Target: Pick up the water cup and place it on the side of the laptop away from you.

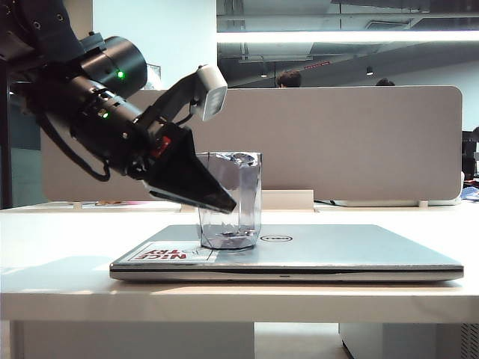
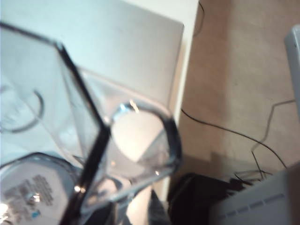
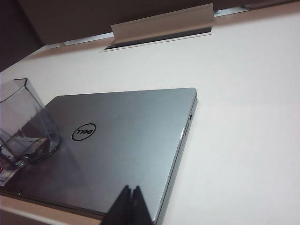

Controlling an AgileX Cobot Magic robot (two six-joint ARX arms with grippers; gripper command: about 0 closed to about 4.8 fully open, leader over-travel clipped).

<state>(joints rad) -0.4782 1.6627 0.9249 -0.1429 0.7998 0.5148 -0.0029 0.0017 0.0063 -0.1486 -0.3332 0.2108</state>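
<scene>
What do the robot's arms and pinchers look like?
The left arm is chunky and black with round joints, a little green light, a black cable and a white camera block. Its end effector has pointed black triangular fingers. The right end effector shows only as two thin dark finger tips pressed together.

The left arm, a black jointed limb with a glowing green indicator on its round wrist housing, reaches in from the upper left of the exterior view and slopes downward toward the middle. Its left gripper (image 1: pixel 196 179) ends in black wedge-shaped fingers (image 1: pixel 191 178) that taper to a point, and a pale grey camera block sits on a bracket above them. Those jaws stand slightly apart. The right gripper (image 3: pixel 130 206) shows only in its own wrist view, where two slim dark fingertips (image 3: pixel 123 208) lie pressed together, side by side, with no gap.
</scene>
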